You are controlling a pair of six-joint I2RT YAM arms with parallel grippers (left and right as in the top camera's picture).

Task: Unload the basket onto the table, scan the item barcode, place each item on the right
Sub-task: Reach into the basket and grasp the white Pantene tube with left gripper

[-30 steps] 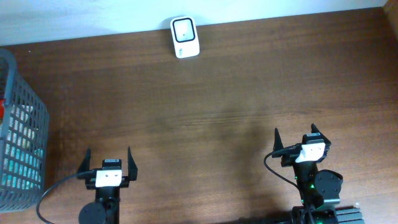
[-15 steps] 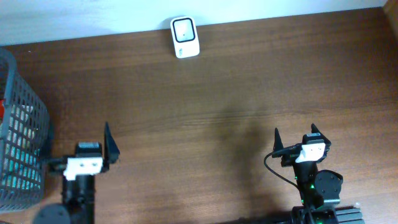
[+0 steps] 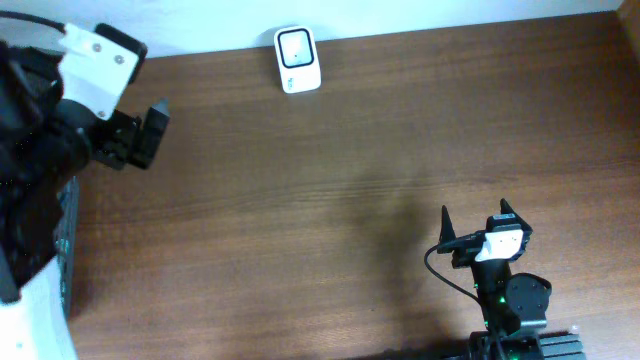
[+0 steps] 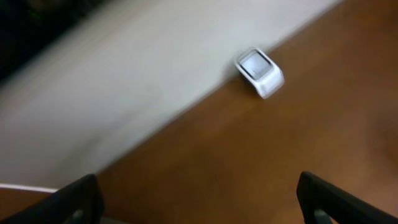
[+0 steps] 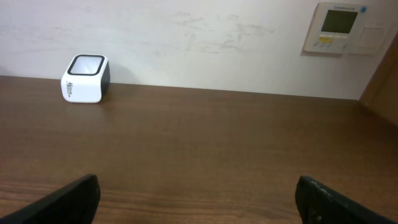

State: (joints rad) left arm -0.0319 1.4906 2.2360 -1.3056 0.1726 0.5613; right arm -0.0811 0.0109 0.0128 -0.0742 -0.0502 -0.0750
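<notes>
Overhead: scanner (image 3: 297, 60) at twelve o'clock; left gripper (image 4: 198, 198) at ten, right gripper (image 3: 476, 212) at five, both spread wide and holding nothing

A brown wooden table (image 5: 205, 149) stretches ahead of the right fingers (image 5: 68, 202) to a white wall (image 5: 186, 43), where a control panel (image 5: 341, 28) hangs above and beyond the right-hand one.

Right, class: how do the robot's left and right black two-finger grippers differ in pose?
The left black two-finger gripper hangs high near the camera at the far left; the right black two-finger gripper sits low at the near right. The left's camera views the white box-shaped scanner tilted; the right's sees it level. Both are open and empty.
</notes>
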